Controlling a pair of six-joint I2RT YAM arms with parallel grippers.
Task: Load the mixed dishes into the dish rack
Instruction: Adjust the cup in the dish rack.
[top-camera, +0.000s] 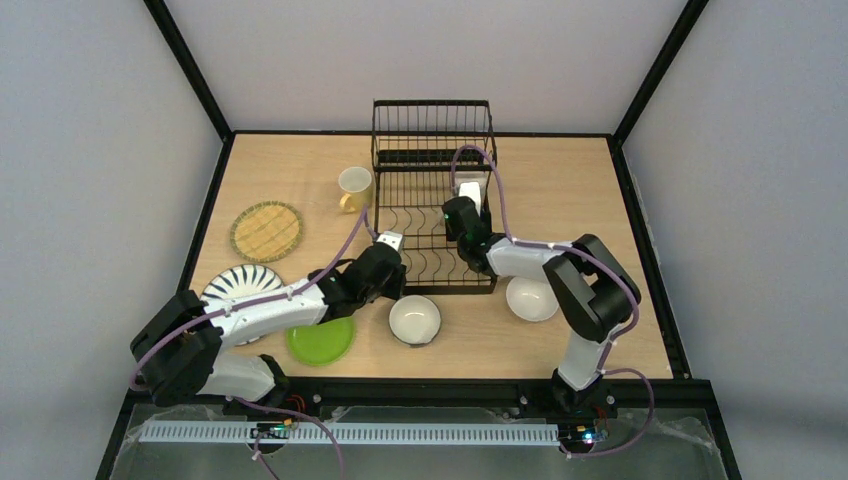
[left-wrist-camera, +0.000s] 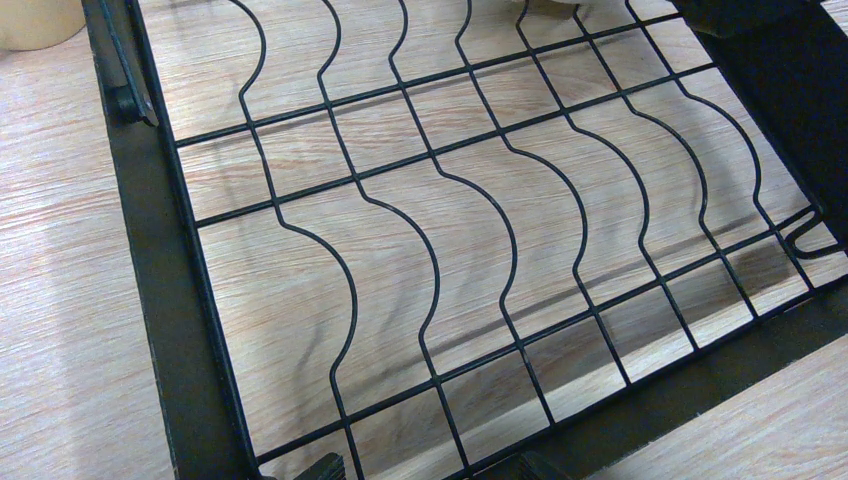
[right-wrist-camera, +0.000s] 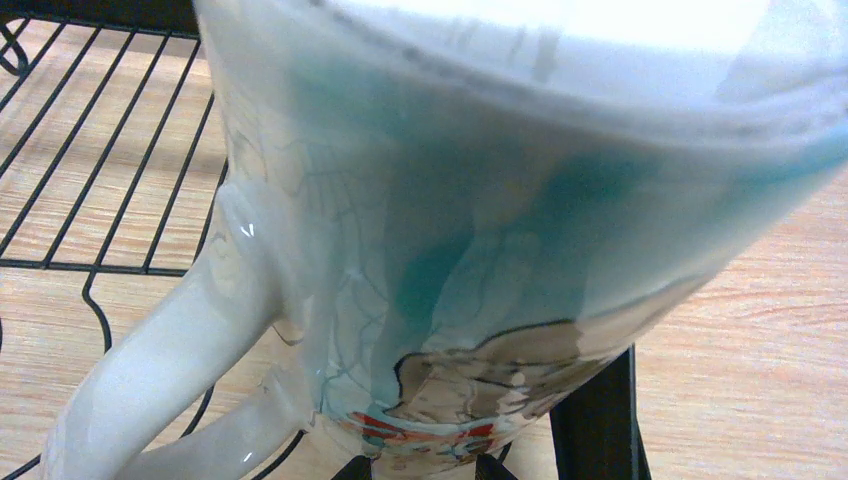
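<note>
The black wire dish rack (top-camera: 432, 150) stands at the back middle of the table. My right gripper (top-camera: 468, 203) is over the rack's right side, shut on a white mug with teal artwork (right-wrist-camera: 480, 230), whose handle points left; both fingertips (right-wrist-camera: 372, 468) press its base. My left gripper (left-wrist-camera: 432, 470) hangs open over the rack's front left corner (left-wrist-camera: 160, 300), holding nothing. On the table lie a pale yellow mug (top-camera: 354, 187), a tan woven plate (top-camera: 266, 231), a striped plate (top-camera: 240, 283), a lime green plate (top-camera: 322, 342) and two white bowls (top-camera: 414, 319) (top-camera: 531, 298).
The rack's tall basket section (top-camera: 433, 125) rises at the far end. Black frame rails (top-camera: 195, 90) and grey walls border the table. The left arm (top-camera: 280, 305) reaches across above the striped and green plates.
</note>
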